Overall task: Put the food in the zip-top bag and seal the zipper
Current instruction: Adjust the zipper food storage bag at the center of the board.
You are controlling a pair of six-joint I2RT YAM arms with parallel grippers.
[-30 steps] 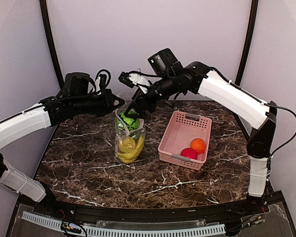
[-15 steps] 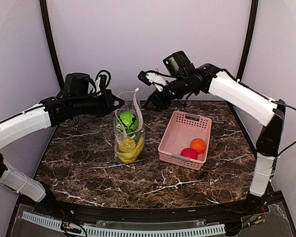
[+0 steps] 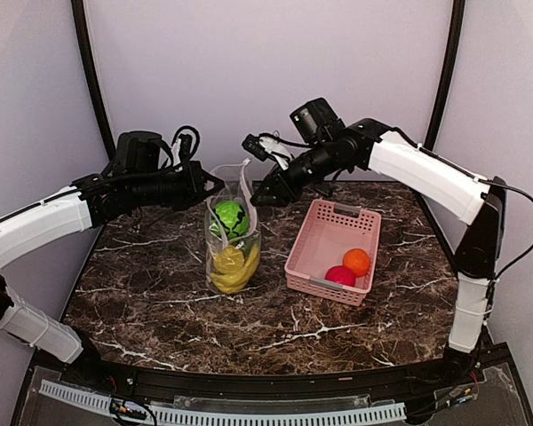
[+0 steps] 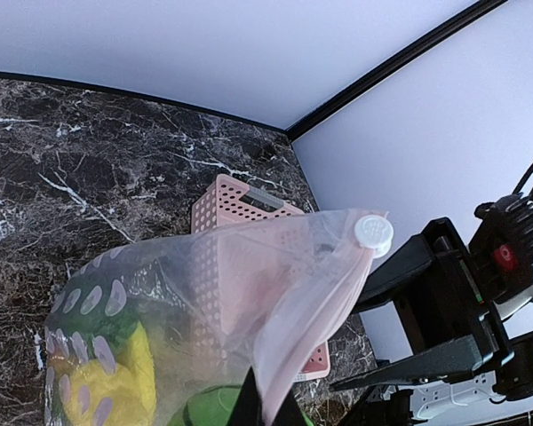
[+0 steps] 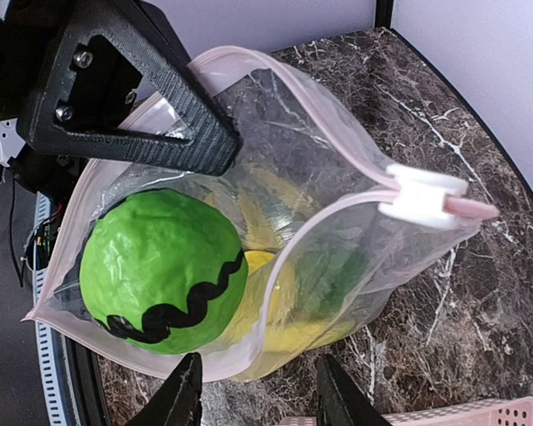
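L gripper [image 3: 211, 188] is pinching the zip-top bag [image 3: 234, 244] by its rim, holding it upright on the marble surface [image 3: 142, 293], mouth gaping. Inside, a green ball [image 5: 164, 271] is sitting atop the yellow banana [image 3: 231, 266]. R gripper [image 3: 259, 197] is hovering just right of the mouth, jaws apart, carrying nothing. The zipper [image 5: 329, 98] is lying unsealed. An orange [image 3: 357, 261] & red-pink ball [image 3: 340, 276] are sitting in the pink basket [image 3: 320, 240].

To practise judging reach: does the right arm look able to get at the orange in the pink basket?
Probably yes. The right gripper hangs open and empty beside the bag; the orange lies uncovered in the open-topped basket, with nothing between them.
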